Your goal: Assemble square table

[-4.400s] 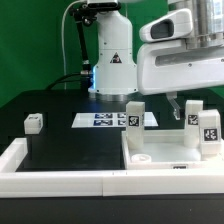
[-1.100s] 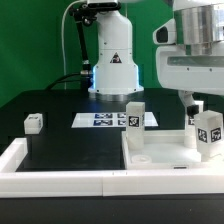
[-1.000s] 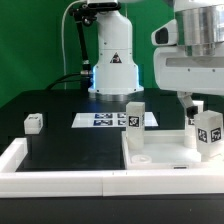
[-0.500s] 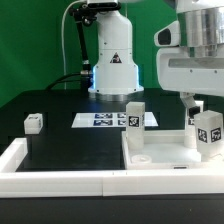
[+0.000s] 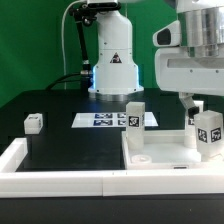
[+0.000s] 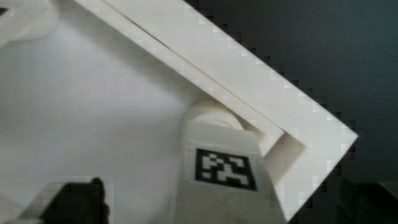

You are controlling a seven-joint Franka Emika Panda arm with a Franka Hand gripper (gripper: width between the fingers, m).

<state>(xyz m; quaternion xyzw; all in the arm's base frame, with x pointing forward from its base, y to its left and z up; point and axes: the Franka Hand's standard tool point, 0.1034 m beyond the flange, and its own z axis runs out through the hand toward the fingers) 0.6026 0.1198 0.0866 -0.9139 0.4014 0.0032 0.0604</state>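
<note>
Far off to the exterior view's left of the tool, a loose leg [image 5: 34, 122] lies alone on the black surface [image 5: 60, 145], well apart from the rest. Closer to the tool, but still on that side, the marker board [image 5: 100, 120] lies flat in front of the arm's white base [image 5: 112, 60].

Next comes an upright leg [image 5: 133, 115], which stands at the far corner of the square tabletop [image 5: 160, 150], on the exterior view's left of the tool. The tabletop lies flat on the surface with its near edge against the low border wall [image 5: 60, 182].

The tool [image 5: 192, 103] hangs over the tabletop's near corner on the exterior view's right, directly above the corner leg [image 5: 197, 110]. In the wrist view its two dark fingers [image 6: 75, 200] are spread wide, one on each side of this tagged leg [image 6: 228, 160], and neither pad appears to touch it. The leg stands right at the slab's corner [image 6: 107, 110], with the black surface [image 6: 338, 50] beyond the edge.

Between the tool's open fingers, the front leg [image 5: 208, 133] stands upright on the tabletop, its tag facing the camera.
</note>
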